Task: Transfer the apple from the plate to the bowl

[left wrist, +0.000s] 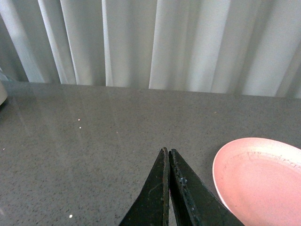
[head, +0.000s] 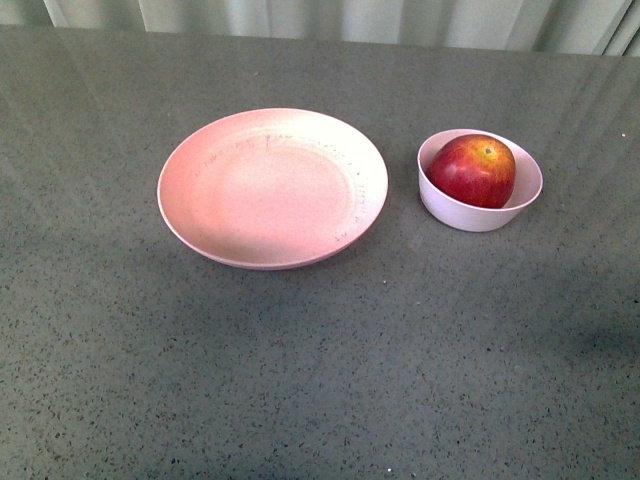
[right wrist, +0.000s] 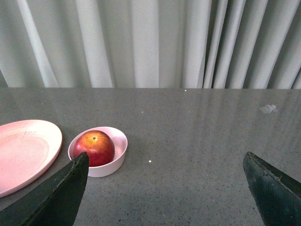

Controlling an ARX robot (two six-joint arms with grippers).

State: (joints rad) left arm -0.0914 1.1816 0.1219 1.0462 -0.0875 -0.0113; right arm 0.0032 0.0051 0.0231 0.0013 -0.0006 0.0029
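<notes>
One apple [head: 472, 170], dark red with a yellow-orange patch at the stem dimple, sits inside the bowl [head: 452, 210], nearly filling it and rising above the rim. The bowl is small, pale pinkish-white, and stands upright on the counter [head: 320, 370] to the right of the plate [head: 190, 165] in the front view, near it but not touching. The plate, wide, shallow and salmon-pink, holds nothing; faint scuff marks run around its inner slope.

From the right wrist view, the apple and bowl lie ahead of the right tool [right wrist: 167, 181], whose two dark fingers [right wrist: 61, 193] stand wide apart with bare counter between them, touching nothing. The plate's edge shows just beside the bowl there.

From the left wrist view, the left tool [left wrist: 168, 157] has its two black fingers pressed together with only a thin seam between them, gripping nothing; the plate's rim lies close by. Pale pleated curtains [left wrist: 155, 42] hang behind the grey speckled counter.
</notes>
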